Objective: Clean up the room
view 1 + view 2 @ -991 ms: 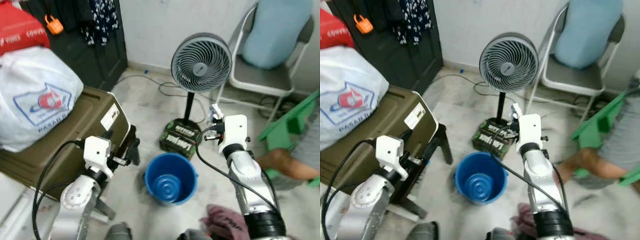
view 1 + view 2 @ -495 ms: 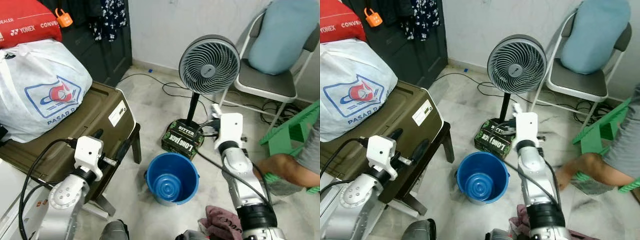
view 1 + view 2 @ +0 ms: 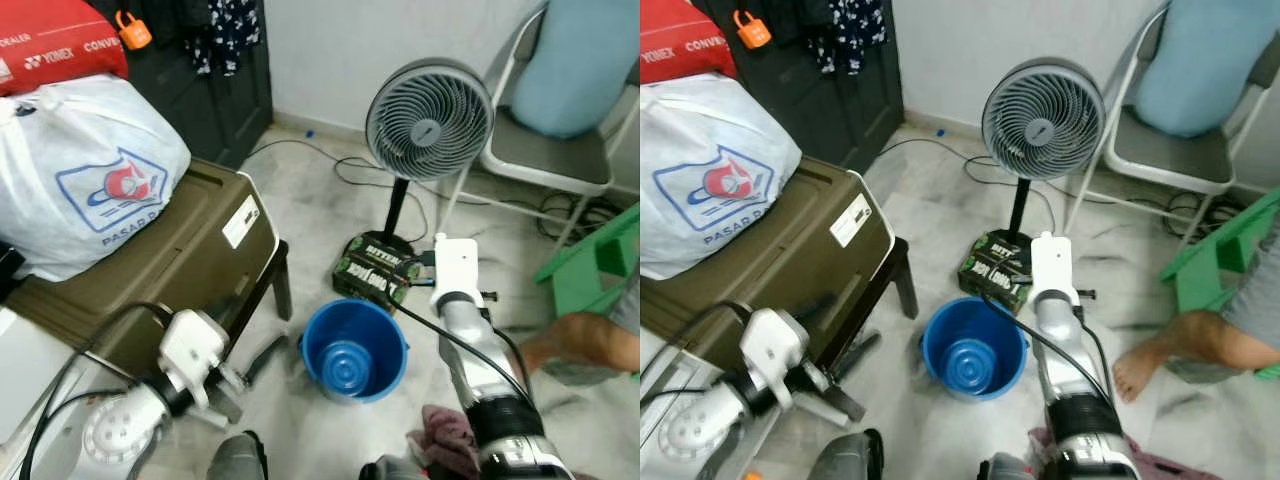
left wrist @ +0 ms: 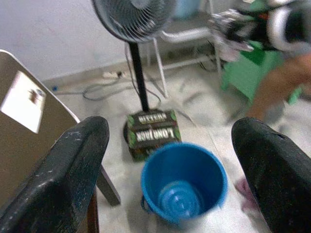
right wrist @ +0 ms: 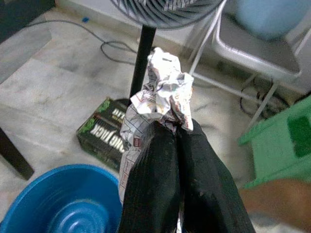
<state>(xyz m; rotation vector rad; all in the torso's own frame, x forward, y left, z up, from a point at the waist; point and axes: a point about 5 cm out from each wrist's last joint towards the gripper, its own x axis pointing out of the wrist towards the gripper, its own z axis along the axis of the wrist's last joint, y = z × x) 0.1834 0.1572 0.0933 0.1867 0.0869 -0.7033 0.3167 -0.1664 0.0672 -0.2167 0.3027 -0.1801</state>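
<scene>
A blue bucket (image 3: 353,350) stands on the pale floor between my two arms, with nothing in it. My right gripper (image 5: 175,130) is shut on a crumpled ball of printed paper (image 5: 163,94). It hangs past the bucket's far right rim (image 5: 63,194), toward a green-and-black box (image 5: 104,128). My left gripper (image 4: 167,128) is open, its fingers (image 4: 63,179) spread wide, to the bucket's left and pointing at it. My left arm (image 3: 195,350) shows beside the olive trunk.
A standing fan (image 3: 430,120) and cables are behind the box (image 3: 378,275). An olive trunk (image 3: 180,260) carries a white bag (image 3: 85,170) at left. A folding chair (image 3: 560,150), a green stool (image 3: 590,265) and a person's foot (image 3: 1140,365) are at right. Pink cloth (image 3: 445,440) lies near.
The camera has shifted. My left arm has moved a little sideways, at about the same height. My right gripper still holds the paper and has come lower.
</scene>
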